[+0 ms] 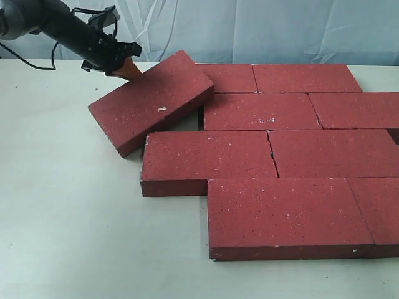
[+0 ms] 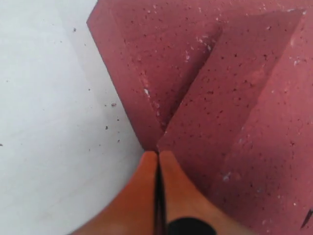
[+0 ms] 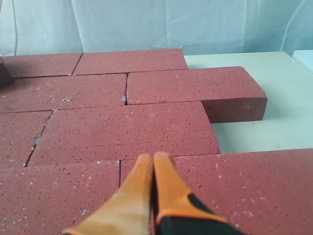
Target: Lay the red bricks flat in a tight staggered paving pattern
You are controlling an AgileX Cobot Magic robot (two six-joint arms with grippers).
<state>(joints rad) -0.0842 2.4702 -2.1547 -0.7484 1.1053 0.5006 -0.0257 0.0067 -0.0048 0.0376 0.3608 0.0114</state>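
Several red bricks (image 1: 262, 111) lie flat in staggered rows across the table (image 1: 56, 205). One loose brick (image 1: 151, 101) at the pattern's far left sits skewed and tilted, its right end resting up on a neighbour. My left gripper (image 1: 129, 70) is shut, its orange fingertips pressed against that brick's far upper edge; in the left wrist view the tips (image 2: 158, 154) meet the tilted brick's corner (image 2: 161, 88). My right gripper (image 3: 152, 157) is shut, empty, hovering well above the flat bricks (image 3: 127, 127); it is out of the exterior view.
Bare white table (image 1: 68, 237) lies left and in front of the bricks. A pale curtain (image 1: 249, 28) hangs behind. A dark gap (image 1: 201, 117) shows under the tilted brick beside the second row. More bare table (image 3: 264, 127) lies beside the rows' stepped ends.
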